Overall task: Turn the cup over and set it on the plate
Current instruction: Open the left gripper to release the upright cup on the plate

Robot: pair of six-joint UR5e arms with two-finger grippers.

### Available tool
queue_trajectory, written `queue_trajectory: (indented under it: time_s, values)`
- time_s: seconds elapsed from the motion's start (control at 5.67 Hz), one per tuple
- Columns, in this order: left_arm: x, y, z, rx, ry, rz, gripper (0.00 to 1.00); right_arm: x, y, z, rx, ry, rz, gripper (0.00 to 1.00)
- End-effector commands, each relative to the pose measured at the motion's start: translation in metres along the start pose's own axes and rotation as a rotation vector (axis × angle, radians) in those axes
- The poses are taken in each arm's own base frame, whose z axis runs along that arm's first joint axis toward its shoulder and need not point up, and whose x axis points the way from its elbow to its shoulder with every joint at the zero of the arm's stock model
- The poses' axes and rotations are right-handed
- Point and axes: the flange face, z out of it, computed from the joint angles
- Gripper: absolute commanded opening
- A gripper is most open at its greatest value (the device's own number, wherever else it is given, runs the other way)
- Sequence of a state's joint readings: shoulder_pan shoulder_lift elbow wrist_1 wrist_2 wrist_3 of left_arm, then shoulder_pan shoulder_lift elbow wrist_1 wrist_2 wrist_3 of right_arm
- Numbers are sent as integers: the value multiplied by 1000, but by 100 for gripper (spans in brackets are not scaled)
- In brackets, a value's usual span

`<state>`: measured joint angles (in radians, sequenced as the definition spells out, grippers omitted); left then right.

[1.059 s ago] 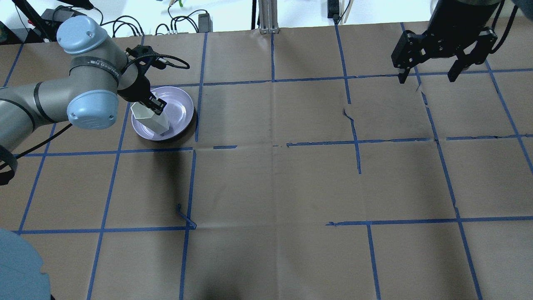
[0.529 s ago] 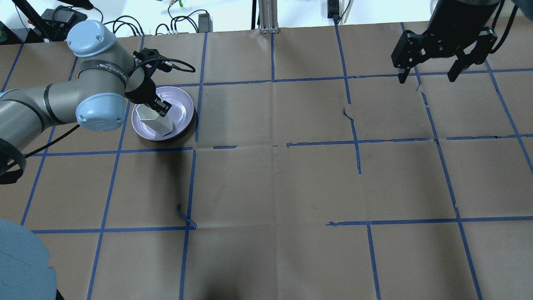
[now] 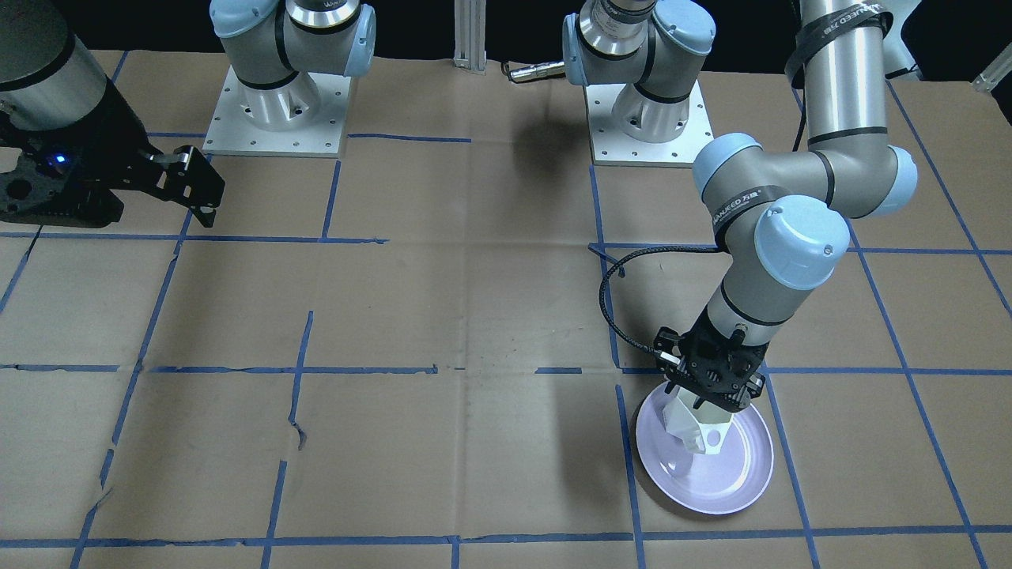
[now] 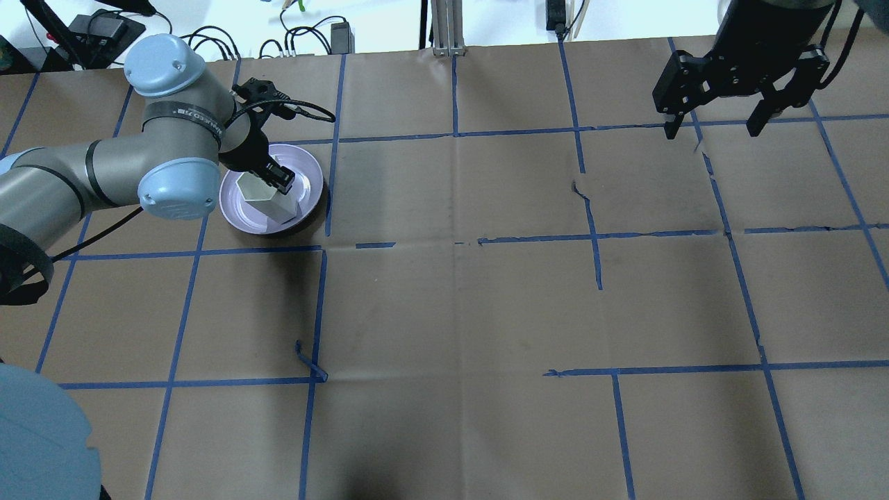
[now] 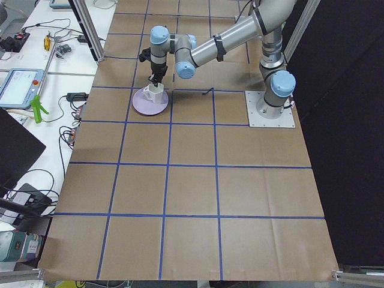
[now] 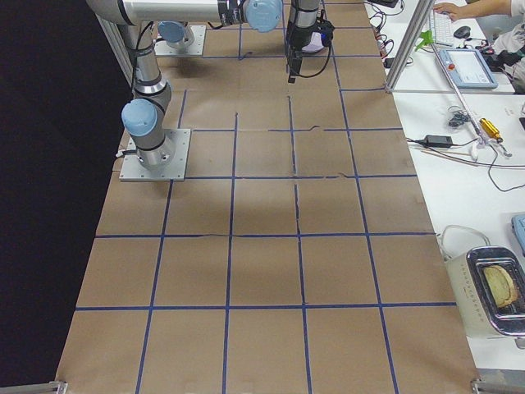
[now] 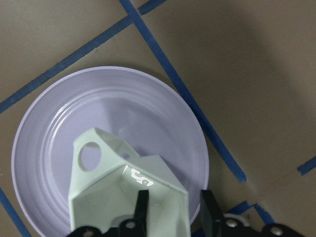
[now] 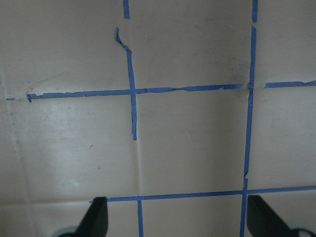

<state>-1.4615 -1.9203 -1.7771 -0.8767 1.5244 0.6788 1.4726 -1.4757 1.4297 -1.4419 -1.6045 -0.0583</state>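
The white faceted cup (image 4: 266, 199) is over the lavender plate (image 4: 308, 173) at the table's far left, mouth upward and slightly tilted. My left gripper (image 4: 278, 179) is starting to open at the cup's rim wall, one finger inside and one outside. The left wrist view shows the cup (image 7: 118, 187), its handle at upper left, the plate (image 7: 123, 103) beneath and the gripper (image 7: 174, 200). I cannot tell whether the base touches the plate. In the front-facing view the cup (image 3: 696, 428) is over the plate (image 3: 715, 482). My right gripper (image 4: 714, 129) is open and empty, high at the far right.
The table is covered in brown paper with a blue tape grid (image 4: 455, 239). Cables and power supplies (image 4: 305, 35) lie beyond the far edge. The right wrist view shows only paper and torn tape (image 8: 132, 89) below the open right gripper (image 8: 177, 215).
My left arm has shifted right with the cup, bringing it from the plate's near-left part toward the middle and turning it more upright. The right arm has not moved.
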Motion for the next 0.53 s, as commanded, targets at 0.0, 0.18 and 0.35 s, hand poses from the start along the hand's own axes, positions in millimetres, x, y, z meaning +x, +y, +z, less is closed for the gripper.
queue_trajectory:
  time_s: [0.0, 0.18, 0.35]
  values:
    - [6, -3, -33, 2, -17, -35, 98, 0, 0, 0, 0, 0, 0, 100]
    - [18, 3, -71, -22, 2, -140, 98, 0, 0, 0, 0, 0, 0, 100]
    - [49, 2, -121, -77, 39, -242, 98, 0, 0, 0, 0, 0, 0, 100]
